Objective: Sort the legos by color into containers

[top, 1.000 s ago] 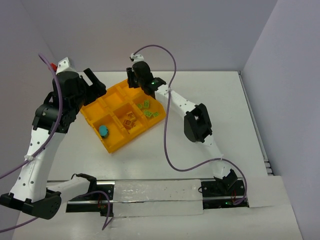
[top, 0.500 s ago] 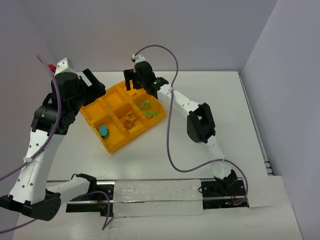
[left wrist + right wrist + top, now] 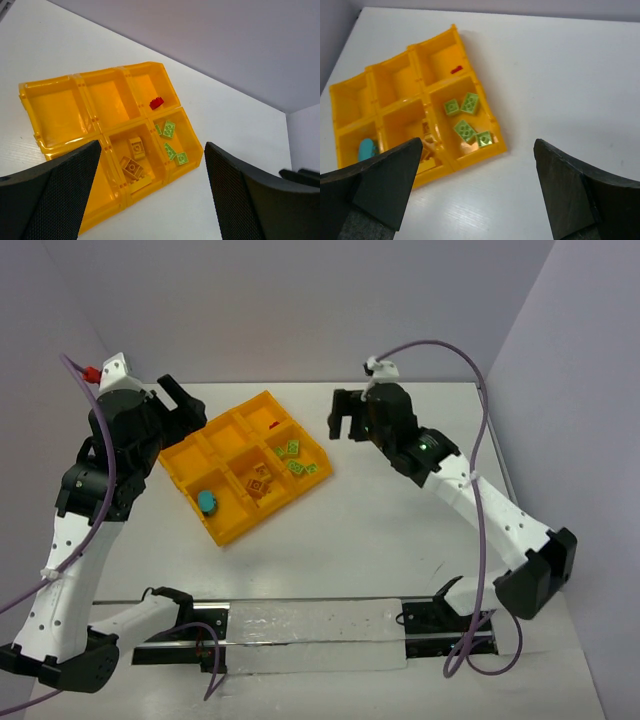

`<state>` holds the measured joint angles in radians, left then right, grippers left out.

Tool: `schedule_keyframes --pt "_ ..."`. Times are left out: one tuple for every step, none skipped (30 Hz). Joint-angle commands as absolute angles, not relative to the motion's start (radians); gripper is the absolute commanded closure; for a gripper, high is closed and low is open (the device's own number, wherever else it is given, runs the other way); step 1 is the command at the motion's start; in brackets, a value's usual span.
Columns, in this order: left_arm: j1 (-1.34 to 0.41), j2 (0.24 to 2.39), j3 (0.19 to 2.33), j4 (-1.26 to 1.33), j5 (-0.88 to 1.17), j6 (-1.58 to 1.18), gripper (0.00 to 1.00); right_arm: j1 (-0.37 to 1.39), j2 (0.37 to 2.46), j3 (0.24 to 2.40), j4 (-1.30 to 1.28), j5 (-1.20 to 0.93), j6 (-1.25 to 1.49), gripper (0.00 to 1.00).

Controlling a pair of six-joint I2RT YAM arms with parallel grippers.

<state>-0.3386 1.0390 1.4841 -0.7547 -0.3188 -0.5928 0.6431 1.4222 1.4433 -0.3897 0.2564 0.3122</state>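
Bricks (image 3: 260,483) were seen only inside the tray (image 3: 186,456), none on the table (image 3: 400,540) around it. Several green bricks (image 3: 465,120) were gathered in the tray's near compartment at its right end. A single red brick (image 3: 156,102) was lodged in the far compartment at that same end. A few orange-looking bricks (image 3: 134,159), hard to tell from the tray's own colour, were lying in the near middle compartment. A teal brick (image 3: 207,502) was set in the near compartment at the left end. The other two far compartments were seen bare. Colours were held apart, one to a compartment, so the sorting was judged finished or all but finished.

The left gripper (image 3: 188,408) was held high above the table, well clear of the tray, its fingers (image 3: 55,195) spread wide with nothing between them. The right gripper (image 3: 350,422) was held well off the tray's right end, above bare table, its fingers (image 3: 375,185) likewise parted and empty. Both were judged to be held clear because nothing was left to carry. Purple cables (image 3: 485,440) were looped from the arms, away from the tray, and nothing was found blocking the way into any compartment.
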Motion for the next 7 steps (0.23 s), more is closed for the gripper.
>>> schedule_keyframes --pt "-0.336 1.039 1.487 -0.684 -0.333 -0.565 0.07 0.625 1.287 1.221 -0.474 0.409 0.37 0.0" --pt "-0.336 1.04 1.485 -0.679 -0.328 -0.565 0.07 0.623 1.262 1.175 -0.484 0.434 0.379 0.0" --pt "-0.336 1.039 1.485 -0.676 -0.32 -0.565 0.07 0.621 1.24 1.152 -0.496 0.45 0.385 0.0" --pt "-0.336 1.041 1.481 -0.672 -0.315 -0.567 0.07 0.618 1.209 1.116 -0.515 0.47 0.396 0.0" --pt "-0.336 1.044 1.479 -0.669 -0.312 -0.569 0.07 0.617 1.192 1.099 -0.525 0.482 0.401 0.0" --pt "-0.336 1.047 1.477 -0.666 -0.308 -0.57 0.07 0.615 1.172 1.078 -0.532 0.494 0.407 0.0" --pt "-0.336 1.048 1.475 -0.663 -0.306 -0.57 0.07 0.613 1.156 1.062 -0.536 0.502 0.411 0.0"
